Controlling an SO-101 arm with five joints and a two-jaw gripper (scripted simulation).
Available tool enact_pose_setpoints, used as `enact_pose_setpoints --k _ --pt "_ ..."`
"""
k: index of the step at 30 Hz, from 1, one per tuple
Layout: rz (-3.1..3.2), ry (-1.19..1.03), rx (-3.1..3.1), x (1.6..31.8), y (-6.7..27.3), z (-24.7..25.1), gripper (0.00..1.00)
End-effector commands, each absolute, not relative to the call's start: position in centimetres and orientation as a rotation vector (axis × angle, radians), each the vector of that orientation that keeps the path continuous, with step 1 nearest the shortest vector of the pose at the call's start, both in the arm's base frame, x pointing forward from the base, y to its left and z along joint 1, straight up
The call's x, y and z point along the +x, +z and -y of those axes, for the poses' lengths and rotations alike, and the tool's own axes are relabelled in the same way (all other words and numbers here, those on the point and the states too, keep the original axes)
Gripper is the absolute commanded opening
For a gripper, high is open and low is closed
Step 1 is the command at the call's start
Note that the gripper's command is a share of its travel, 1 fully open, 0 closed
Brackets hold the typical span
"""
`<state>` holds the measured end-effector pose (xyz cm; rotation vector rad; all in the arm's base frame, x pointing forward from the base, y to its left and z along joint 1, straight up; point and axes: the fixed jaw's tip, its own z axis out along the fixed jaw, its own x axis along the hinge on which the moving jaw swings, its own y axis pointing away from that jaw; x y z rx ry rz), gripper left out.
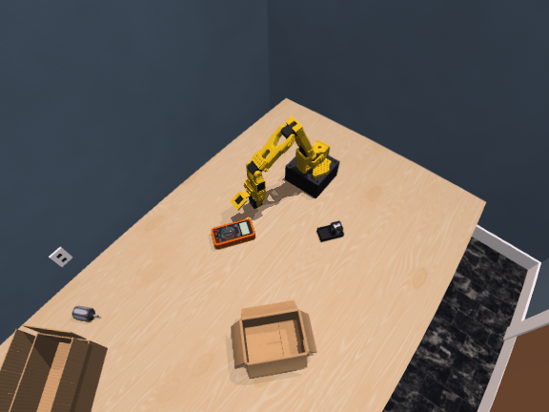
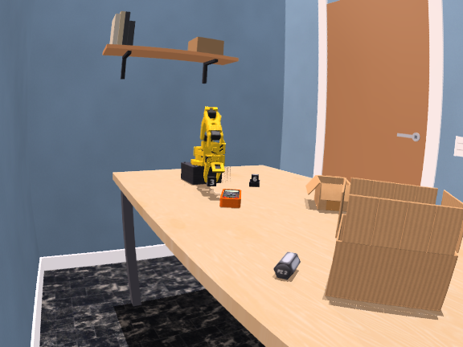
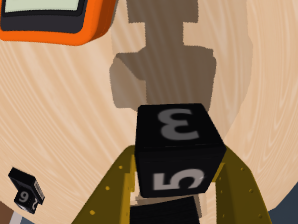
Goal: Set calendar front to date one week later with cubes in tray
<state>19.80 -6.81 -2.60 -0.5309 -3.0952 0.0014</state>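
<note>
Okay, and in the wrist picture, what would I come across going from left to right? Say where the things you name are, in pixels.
A small black tray with a numbered cube in it (image 3: 25, 196) → an orange-rimmed meter (image 3: 95, 25) → a black cube showing 3 and 5 (image 3: 177, 150), held in the yellow gripper (image 3: 177, 172).
</note>
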Motion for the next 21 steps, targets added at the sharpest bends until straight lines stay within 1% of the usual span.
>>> enact_pose_setpoints --k 1,21 --pt "3.070 -0.007 -0.558 19.33 -3.20 6.84 0.00" --pt "3.070 -0.007 -0.558 19.31 -3.83 6.83 0.00"
